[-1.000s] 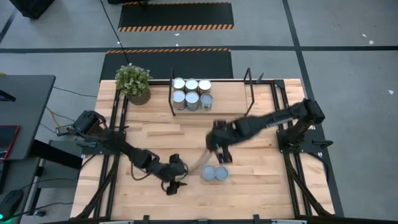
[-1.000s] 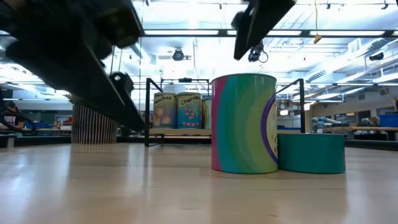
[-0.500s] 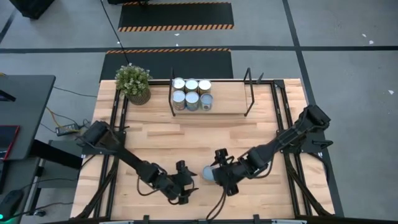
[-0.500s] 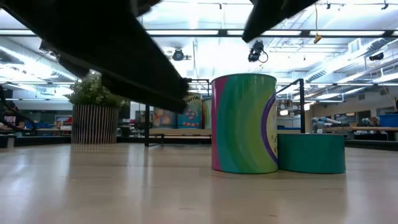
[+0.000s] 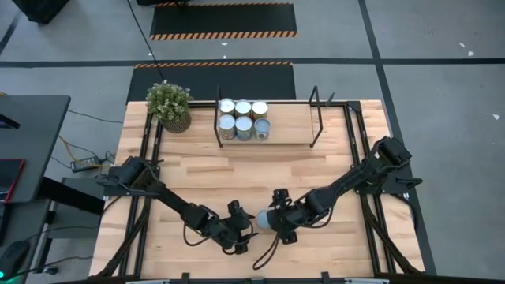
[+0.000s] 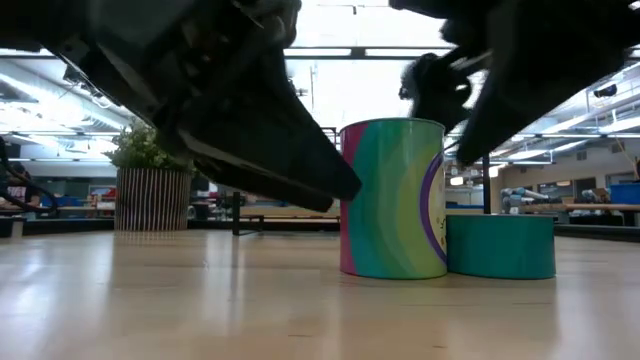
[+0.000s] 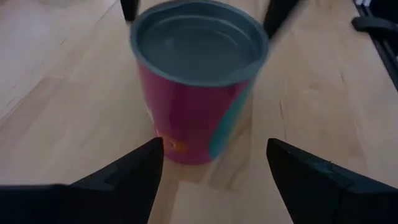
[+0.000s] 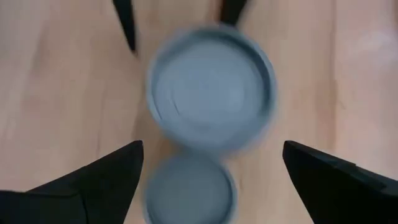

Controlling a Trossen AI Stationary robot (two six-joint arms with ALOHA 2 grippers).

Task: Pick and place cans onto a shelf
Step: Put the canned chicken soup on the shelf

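Near the wooden table's (image 5: pixel 331 225) front edge, the open left gripper (image 5: pixel 246 234) and wide-open right gripper (image 5: pixel 278 225), both empty, flank a tall pink-and-teal tin (image 6: pixel 392 198) touching a short teal tin (image 6: pixel 500 246); six more cans (image 5: pixel 243 119) sit on the black-framed shelf (image 5: pixel 292 126).

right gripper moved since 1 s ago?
Yes. In the high view the right gripper has swung away from the shelf toward the table's near edge, and now sits open over the two loose cans.

Eight cans: six on the shelf (image 5: pixel 292 142), a tall can (image 6: pixel 392 198) and a short can (image 6: pixel 500 246) on the counter (image 5: pixel 205 170). One potted plant (image 5: pixel 169 105). Two arms.
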